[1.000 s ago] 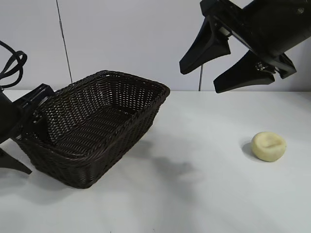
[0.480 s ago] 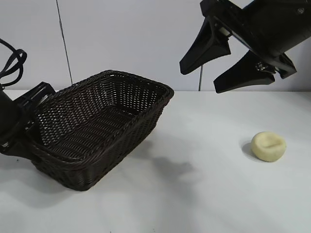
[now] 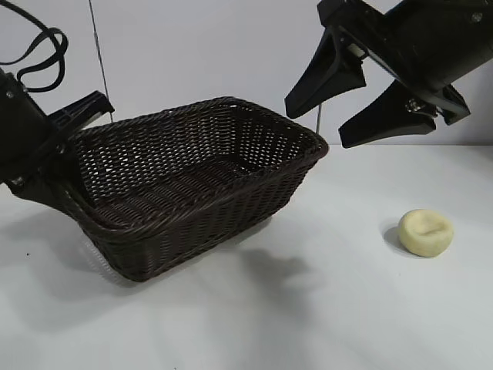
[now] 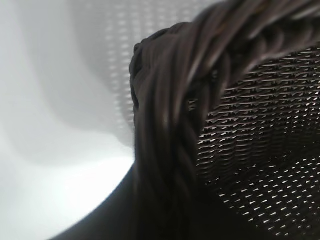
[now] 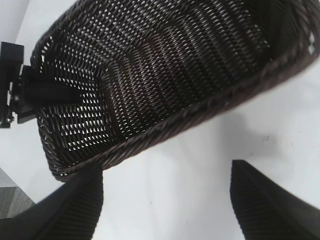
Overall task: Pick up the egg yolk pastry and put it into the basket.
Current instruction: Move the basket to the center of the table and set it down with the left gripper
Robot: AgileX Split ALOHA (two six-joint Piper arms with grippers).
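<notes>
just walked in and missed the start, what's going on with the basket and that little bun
The left pincer is clamped on the rim at one end of the dark wicker basket and holds that end off the white table, so the basket sits tilted. The egg yolk pastry lies untouched on the table, apart from the basket. The right pincer hangs open in the air above the gap between them. Nothing is in the basket.

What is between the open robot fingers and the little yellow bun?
Nothing visible. The right gripper hangs open in the air above the table between the basket and the egg yolk pastry. The basket, held by the left gripper, sits off to the side.
</notes>
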